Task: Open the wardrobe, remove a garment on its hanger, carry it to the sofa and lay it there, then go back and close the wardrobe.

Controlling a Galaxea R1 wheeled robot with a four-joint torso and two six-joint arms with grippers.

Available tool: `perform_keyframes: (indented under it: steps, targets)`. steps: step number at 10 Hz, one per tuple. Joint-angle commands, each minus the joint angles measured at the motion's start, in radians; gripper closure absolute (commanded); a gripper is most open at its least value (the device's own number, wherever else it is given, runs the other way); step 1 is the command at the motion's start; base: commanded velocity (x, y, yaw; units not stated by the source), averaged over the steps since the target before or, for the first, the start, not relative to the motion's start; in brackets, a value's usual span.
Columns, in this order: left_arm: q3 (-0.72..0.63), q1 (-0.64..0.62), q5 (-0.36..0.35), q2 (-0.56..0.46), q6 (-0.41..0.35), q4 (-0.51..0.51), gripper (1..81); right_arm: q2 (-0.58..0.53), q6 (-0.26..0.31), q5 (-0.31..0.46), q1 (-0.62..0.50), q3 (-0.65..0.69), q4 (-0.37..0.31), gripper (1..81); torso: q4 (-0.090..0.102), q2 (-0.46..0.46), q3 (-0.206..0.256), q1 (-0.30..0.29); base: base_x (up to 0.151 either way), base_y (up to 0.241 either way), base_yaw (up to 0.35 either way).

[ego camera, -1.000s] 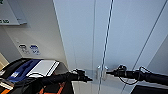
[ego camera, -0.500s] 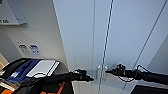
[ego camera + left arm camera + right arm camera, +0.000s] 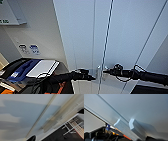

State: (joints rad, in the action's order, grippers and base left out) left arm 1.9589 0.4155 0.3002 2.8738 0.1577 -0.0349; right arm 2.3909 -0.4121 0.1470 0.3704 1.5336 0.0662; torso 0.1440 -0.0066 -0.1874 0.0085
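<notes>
White wardrobe (image 3: 120,37) right in front of me at 12 o'clock, doors shut, my left gripper (image 3: 93,77) and right gripper (image 3: 105,71) at its two pale handles (image 3: 134,125), can't tell if either is clenched, grey wall (image 3: 40,32) at 10 o'clock.

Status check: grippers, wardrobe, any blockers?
Left gripper and right gripper at the handles. Wardrobe doors shut. Nothing between grippers and doors.

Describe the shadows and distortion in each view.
Head view: the wardrobe doors lean and fan outward from wide-angle distortion, evenly lit. Left wrist view: broad soft grey shadows lie across the white door. Right wrist view: the two handles cast soft shadows on the door, with blurred edges.
</notes>
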Motion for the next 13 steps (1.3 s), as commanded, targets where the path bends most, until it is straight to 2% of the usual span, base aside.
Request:
perform_keyframes:
  steps: [1,2,3,9,13]
  targets:
    - [0.061,-0.182,0.017,0.076,-0.003,-0.02,1.0,0.024,-0.002,0.014,-0.15,-0.034,0.011,1.0,0.0,0.0,0.0,0.0,0.0,0.0,0.0]
    - [0.058,-0.183,0.017,0.084,-0.003,-0.023,1.0,0.032,-0.004,0.029,-0.153,-0.017,0.087,1.0,0.0,0.0,0.0,0.0,0.0,0.0,0.0]
    - [0.057,-0.183,0.017,0.082,-0.003,-0.03,1.0,0.035,-0.004,0.065,-0.164,-0.009,0.119,1.0,0.0,0.0,0.0,0.0,0.0,0.0,0.0]
    - [0.075,-0.182,0.01,0.11,-0.003,-0.036,1.0,0.04,-0.004,0.074,-0.181,-0.007,0.126,1.0,0.0,0.0,0.0,0.0,0.0,0.0,0.0]
    - [0.208,-0.182,0.002,0.232,-0.013,-0.036,1.0,0.04,-0.005,0.071,-0.182,-0.032,0.121,1.0,0.0,0.0,0.0,0.0,0.0,0.0,0.0]
